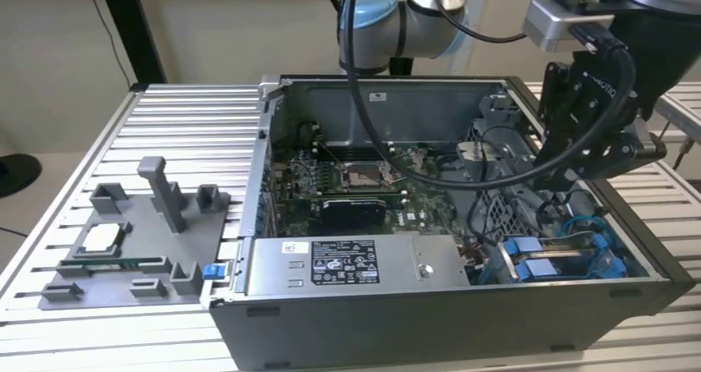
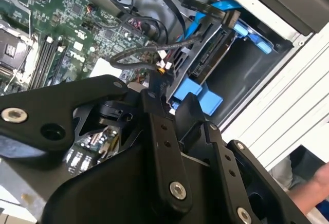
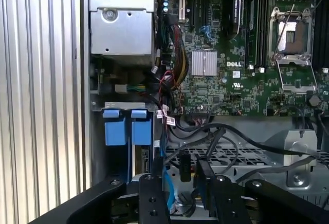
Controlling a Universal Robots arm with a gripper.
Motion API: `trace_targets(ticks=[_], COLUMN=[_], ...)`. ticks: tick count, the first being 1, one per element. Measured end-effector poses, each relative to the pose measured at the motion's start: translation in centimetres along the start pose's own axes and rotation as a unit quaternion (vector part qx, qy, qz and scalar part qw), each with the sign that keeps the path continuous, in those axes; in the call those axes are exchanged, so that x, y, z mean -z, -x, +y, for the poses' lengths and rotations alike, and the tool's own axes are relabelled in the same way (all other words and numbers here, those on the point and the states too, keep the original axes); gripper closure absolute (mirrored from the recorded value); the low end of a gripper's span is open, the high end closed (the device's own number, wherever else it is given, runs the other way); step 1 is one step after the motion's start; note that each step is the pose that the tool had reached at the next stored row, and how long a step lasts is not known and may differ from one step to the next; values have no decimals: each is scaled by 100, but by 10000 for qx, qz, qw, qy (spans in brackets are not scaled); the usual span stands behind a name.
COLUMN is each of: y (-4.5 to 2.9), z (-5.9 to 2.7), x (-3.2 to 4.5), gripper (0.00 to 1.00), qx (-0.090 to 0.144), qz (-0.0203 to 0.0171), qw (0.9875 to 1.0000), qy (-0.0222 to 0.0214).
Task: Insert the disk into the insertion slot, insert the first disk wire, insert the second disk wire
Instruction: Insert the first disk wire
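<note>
Disk (image 2: 208,54) in its blue caddy lies seated in the insertion slot (image 1: 570,257), to the exterior view's right of the power-supply box (image 1: 328,265); just above, the gripper (image 2: 172,100) hovers with fingers (image 2: 160,142) spread, black wires (image 2: 133,59) close by.

Disk (image 2: 212,52) edge-on, mostly hidden inside the slot (image 2: 199,94), wire (image 2: 139,54) ends too tangled to tell, blurred person (image 2: 314,187) cut off at the corner

A black-and-white printed sticker (image 1: 328,262) is borne on the power-supply box (image 1: 428,261) at the near side; its small print cannot be made out. A white logo (image 3: 239,63) is printed on the motherboard (image 3: 241,93).
</note>
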State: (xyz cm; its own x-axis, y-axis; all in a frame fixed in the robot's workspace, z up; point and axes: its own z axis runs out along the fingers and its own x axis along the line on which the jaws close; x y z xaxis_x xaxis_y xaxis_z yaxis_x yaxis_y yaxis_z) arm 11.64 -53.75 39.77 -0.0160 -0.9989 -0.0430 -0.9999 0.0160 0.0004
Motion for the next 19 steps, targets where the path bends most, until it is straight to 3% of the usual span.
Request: trace_targets(ticks=[4,12,16,19], y=[3,2,13,27], z=[4,53,53,52], x=[-61,-71,-81,-82], gripper=[0,0,0,0], qx=[2,3,24,44], qz=[0,-1,-2,-2], qw=[10000,10000,10000,10000], qy=[-29,-40,-84,-86])
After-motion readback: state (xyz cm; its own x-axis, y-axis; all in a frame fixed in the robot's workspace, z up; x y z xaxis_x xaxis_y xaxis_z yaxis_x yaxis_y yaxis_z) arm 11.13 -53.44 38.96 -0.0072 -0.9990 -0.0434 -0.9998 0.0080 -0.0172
